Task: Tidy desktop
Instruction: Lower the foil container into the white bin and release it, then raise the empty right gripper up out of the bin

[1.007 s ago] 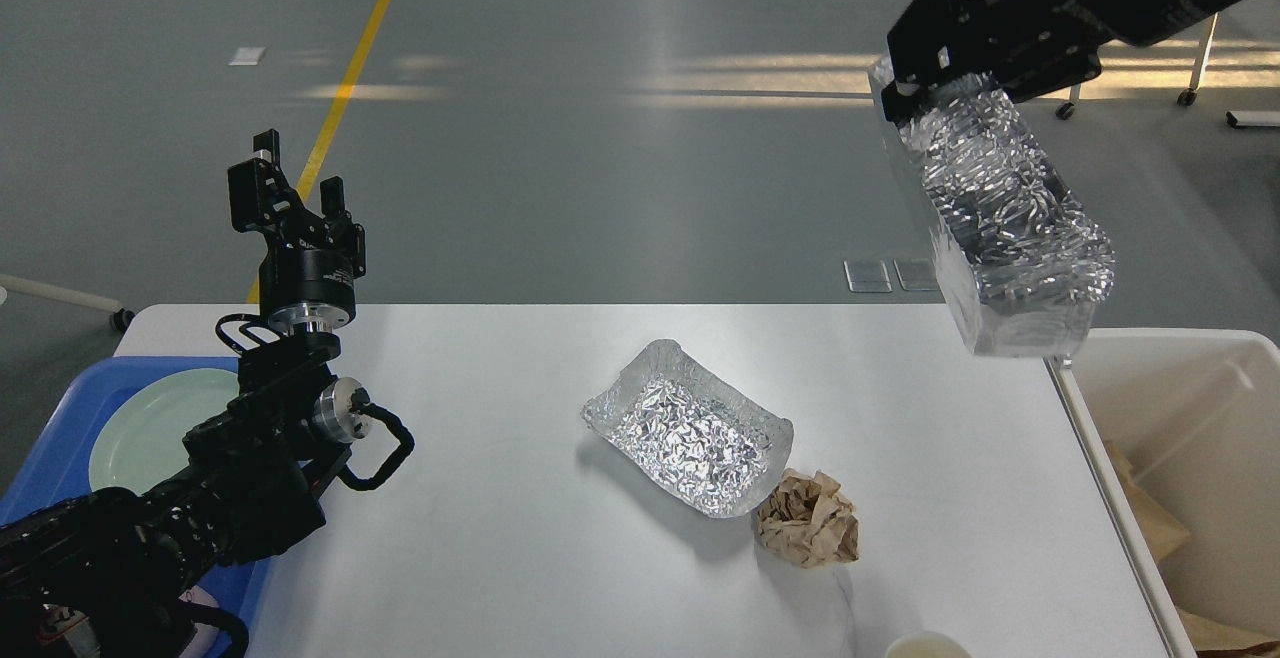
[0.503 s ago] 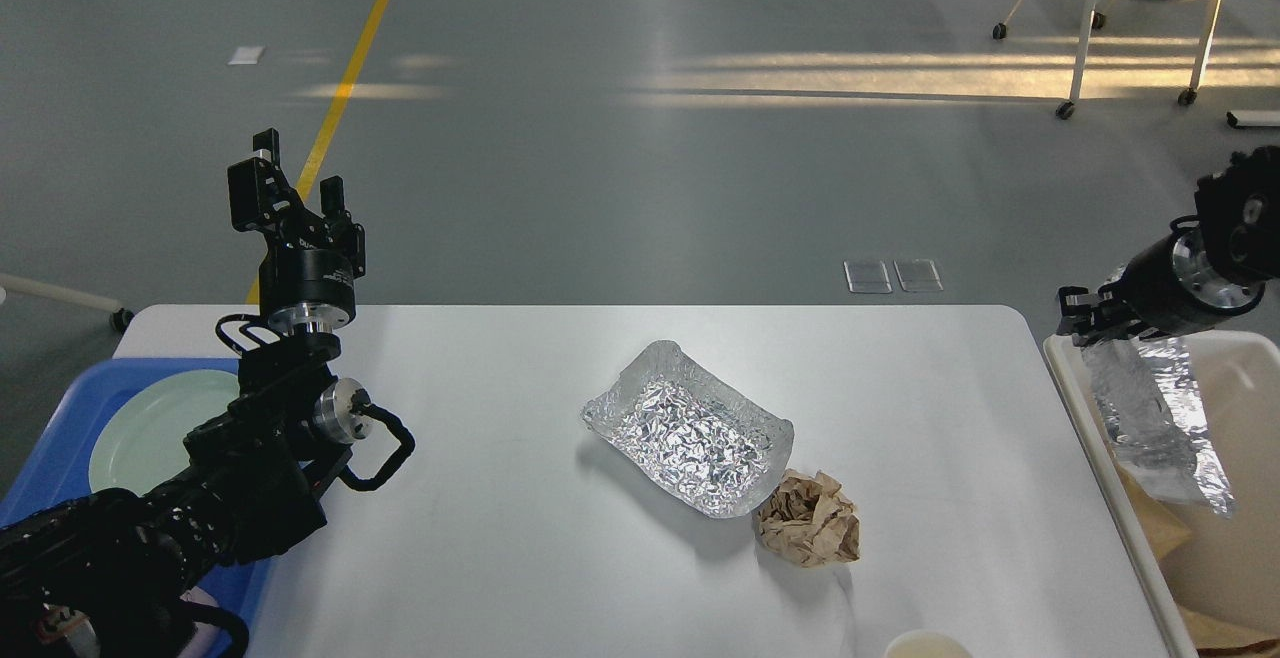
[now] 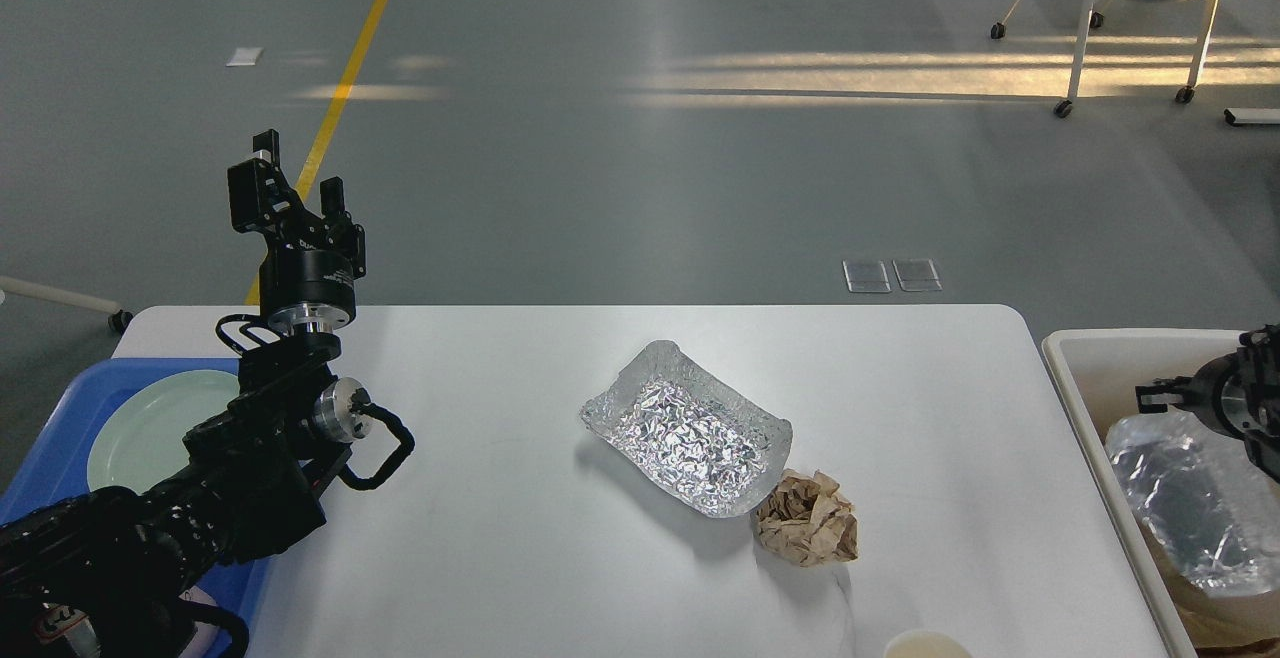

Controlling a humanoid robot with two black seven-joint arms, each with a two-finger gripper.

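Foil: a crinkled foil tray [image 3: 1185, 503] now lies in the off-white bin [image 3: 1075, 358] at 3 o'clock, carried there within the past second from high above the table's far right corner.
Right gripper [image 3: 1160, 396]: has dropped low over the bin, just above that tray; only a dark end shows at the frame edge, so I cannot tell whether it has let go.
Left gripper [image 3: 290, 200]: unmoved at 10 o'clock, raised, fingers spread, holding nothing.
Desktop [image 3: 520, 558]: white, filling the centre; the litter on it unchanged.
Still to clear: a second foil tray [image 3: 688, 428] at centre, a brown paper wad [image 3: 808, 518] touching it at 5 o'clock, a cup rim [image 3: 925, 646] at 6 o'clock.
Blue tray [image 3: 60, 438]: 9 o'clock, holding a pale green plate [image 3: 150, 423].
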